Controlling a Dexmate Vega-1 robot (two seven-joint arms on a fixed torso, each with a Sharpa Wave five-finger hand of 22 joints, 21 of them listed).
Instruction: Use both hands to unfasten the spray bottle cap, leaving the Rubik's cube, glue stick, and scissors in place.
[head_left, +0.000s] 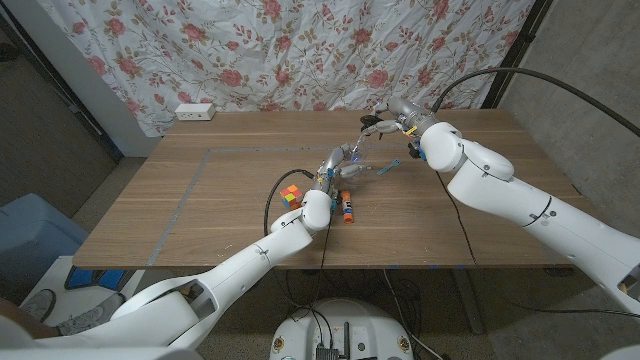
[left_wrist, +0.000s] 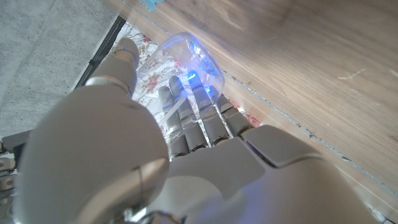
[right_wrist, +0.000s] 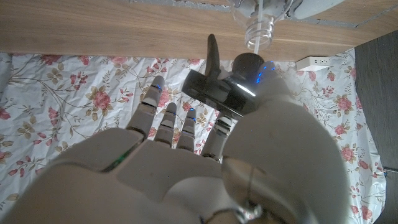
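My left hand (head_left: 336, 166) grips a clear spray bottle (head_left: 345, 158) above the middle of the table; in the left wrist view its fingers (left_wrist: 186, 118) wrap the bottle's body (left_wrist: 193, 62). My right hand (head_left: 386, 125) holds the black spray cap (right_wrist: 225, 84) just beyond the bottle. In the right wrist view the bottle's bare neck (right_wrist: 259, 29) stands a short way from the cap. The Rubik's cube (head_left: 291, 196) lies left of my left wrist, the orange-and-black glue stick (head_left: 346, 208) lies right of it, and the blue-handled scissors (head_left: 381, 169) lie under my right hand.
The wooden table (head_left: 230, 215) has a dark line marking a rectangle on its left half. A white power strip (head_left: 195, 112) sits at the far left corner. A floral curtain (head_left: 300, 50) hangs behind the table.
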